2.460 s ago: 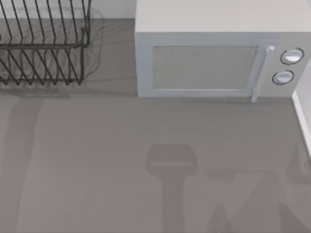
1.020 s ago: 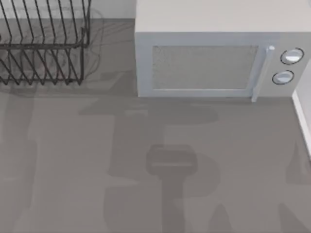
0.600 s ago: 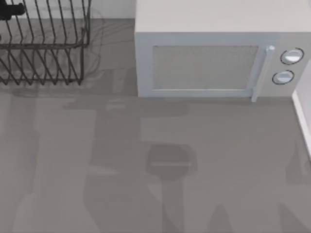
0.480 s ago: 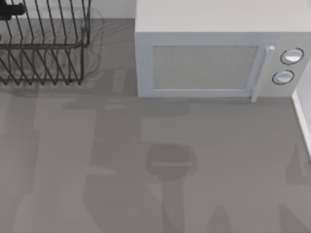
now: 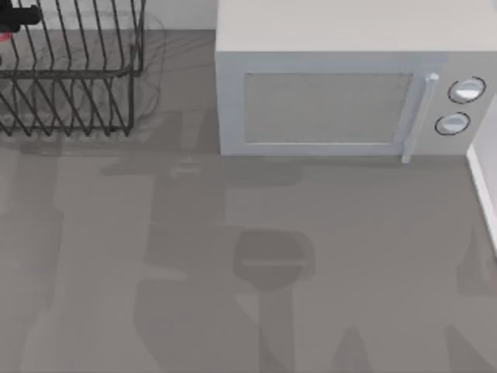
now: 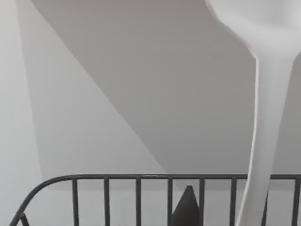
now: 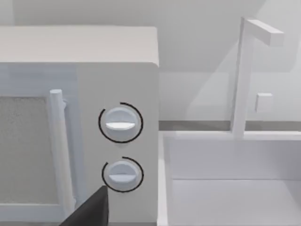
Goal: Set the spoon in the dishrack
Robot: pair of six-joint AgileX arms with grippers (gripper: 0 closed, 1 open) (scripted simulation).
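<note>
Left gripper (image 5: 19,15) stood over the dishrack (image 5: 74,74) at the table's far left, jaw opening impossible to tell; spoon (image 6: 265,117) hung lengthwise from it above the rack's rim; right arm parked by the microwave (image 7: 80,117).

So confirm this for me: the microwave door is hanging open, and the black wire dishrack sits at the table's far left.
Not quite. The microwave door is shut, flush with its front in the top view, handle upright beside the two dials. The black wire dishrack does sit at the far left.
</note>
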